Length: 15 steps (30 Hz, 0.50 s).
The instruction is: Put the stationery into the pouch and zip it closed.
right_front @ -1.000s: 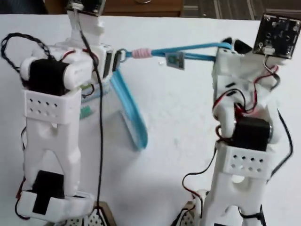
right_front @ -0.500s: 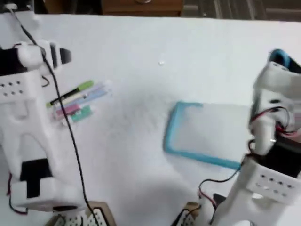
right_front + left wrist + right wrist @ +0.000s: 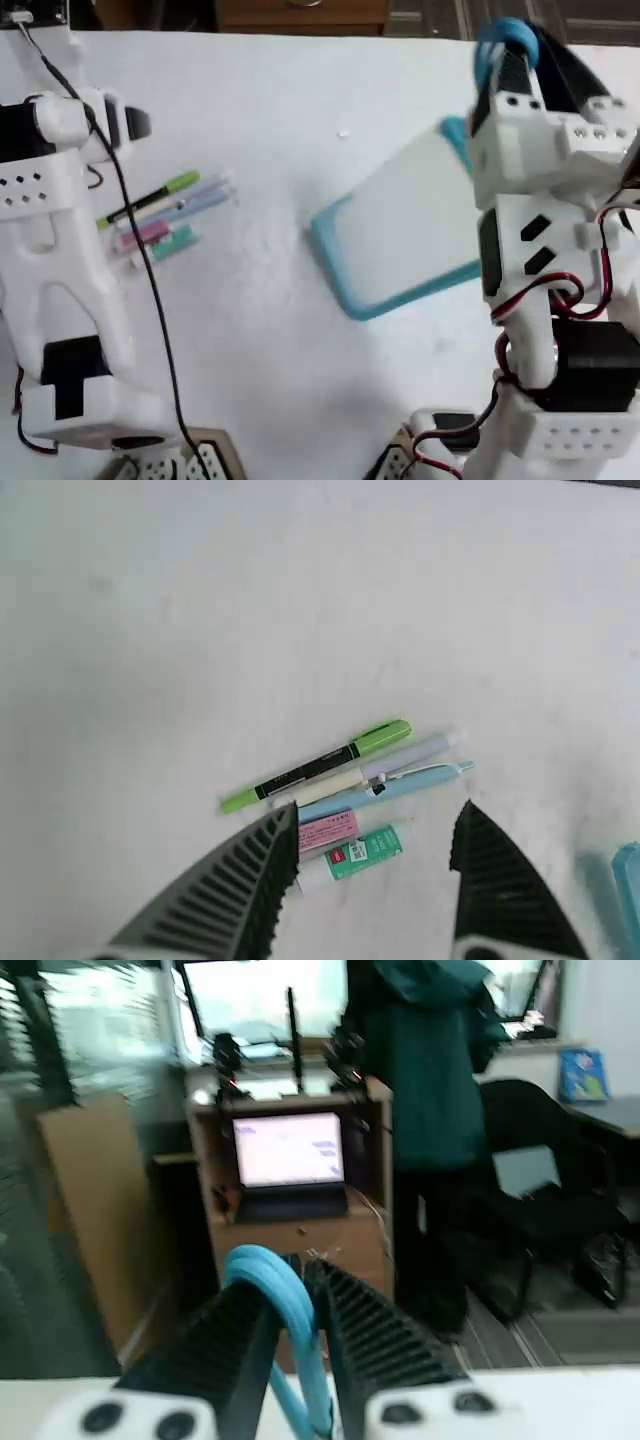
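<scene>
**A:** Blue-edged pouch, position?

**B:** On the white table, toward 3 o'clock from the middle in the high view. It lies skewed, its long axis running from 7 to 1 o'clock.

**A:** Right hand?

**B:** The right hand is at the pouch's 1 o'clock end, narrow, pinching the blue strap. The strap loops up between the ribbed fingers. I cannot tell whether the zip is open.

**A:** Stationery?

**B:** The stationery is a loose bundle at 9 o'clock, well apart from the pouch and outside it. A green highlighter, lilac pen, blue pen, pink piece and teal piece lie side by side on the table.

**A:** Left hand?

**B:** The left hand hangs over the table just beside the bundle. It is spread wide and holds nothing. In its wrist view, one fingertip sits against the pink piece.
</scene>
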### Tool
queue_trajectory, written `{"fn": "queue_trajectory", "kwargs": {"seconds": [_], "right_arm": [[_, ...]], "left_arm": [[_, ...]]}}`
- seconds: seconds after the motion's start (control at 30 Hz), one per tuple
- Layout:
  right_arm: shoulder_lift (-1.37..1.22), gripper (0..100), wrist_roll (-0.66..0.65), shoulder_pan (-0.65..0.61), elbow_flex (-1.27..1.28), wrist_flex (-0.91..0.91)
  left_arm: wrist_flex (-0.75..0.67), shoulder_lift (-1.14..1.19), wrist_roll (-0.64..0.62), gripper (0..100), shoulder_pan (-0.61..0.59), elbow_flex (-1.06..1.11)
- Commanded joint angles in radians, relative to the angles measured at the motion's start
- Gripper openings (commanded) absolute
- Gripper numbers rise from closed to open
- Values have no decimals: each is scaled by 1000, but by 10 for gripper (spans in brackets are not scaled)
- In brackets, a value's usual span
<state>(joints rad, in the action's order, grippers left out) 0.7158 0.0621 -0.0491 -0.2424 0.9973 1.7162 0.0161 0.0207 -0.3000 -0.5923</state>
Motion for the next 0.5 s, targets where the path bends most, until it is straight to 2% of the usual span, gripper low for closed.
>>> {"fn": "queue_trajectory", "kwargs": {"seconds": [0.0, 0.23, 0.47], "right_arm": [[-68, 17, -5, -65, -184, 25], [-232, 17, -5, -292, -359, 186], [-285, 17, -3, -337, -379, 140]], "left_arm": [[43, -27, -32, 260, -28, -55], [71, -76, -141, 260, -77, -87], [61, -211, -141, 261, 15, -81]]}}
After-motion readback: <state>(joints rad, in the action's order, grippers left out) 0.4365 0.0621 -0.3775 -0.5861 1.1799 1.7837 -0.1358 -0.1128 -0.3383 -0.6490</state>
